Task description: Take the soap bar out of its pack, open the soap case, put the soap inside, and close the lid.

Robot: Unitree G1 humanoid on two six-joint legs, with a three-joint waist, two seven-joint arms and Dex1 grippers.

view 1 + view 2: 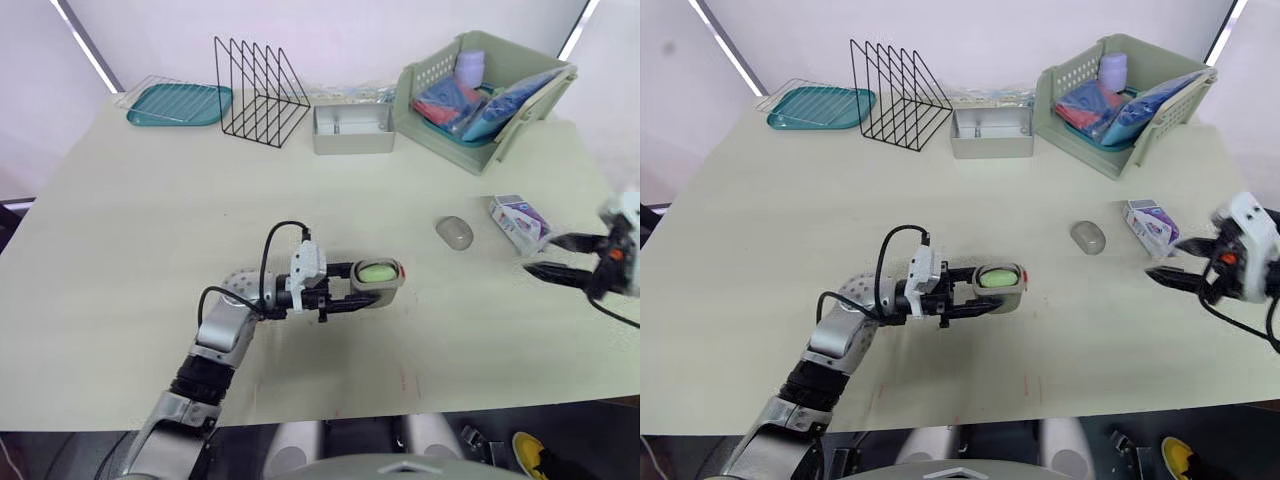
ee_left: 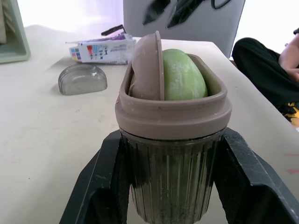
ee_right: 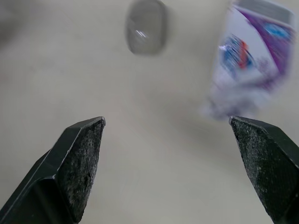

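Note:
My left gripper [image 1: 352, 291] is shut on the soap case [image 1: 378, 283], a ribbed base with a taupe rim [image 2: 173, 116], near the table's front middle. The green soap bar [image 2: 183, 76] stands inside it beside a taupe insert. The clear lid [image 1: 454, 233] lies on the table to the right, apart from the case. The white and purple soap pack [image 1: 519, 220] lies further right. My right gripper [image 1: 545, 256] hovers open at the right edge, just in front of the pack; the lid [image 3: 145, 26] and the pack [image 3: 250, 65] lie beyond its fingertips [image 3: 84, 140].
At the back stand a teal tray [image 1: 180, 104], a black wire rack [image 1: 260, 92], a grey metal box [image 1: 353, 130] and a green basket [image 1: 530, 120] with packets. A person sits beyond the table's front edge, toward the right.

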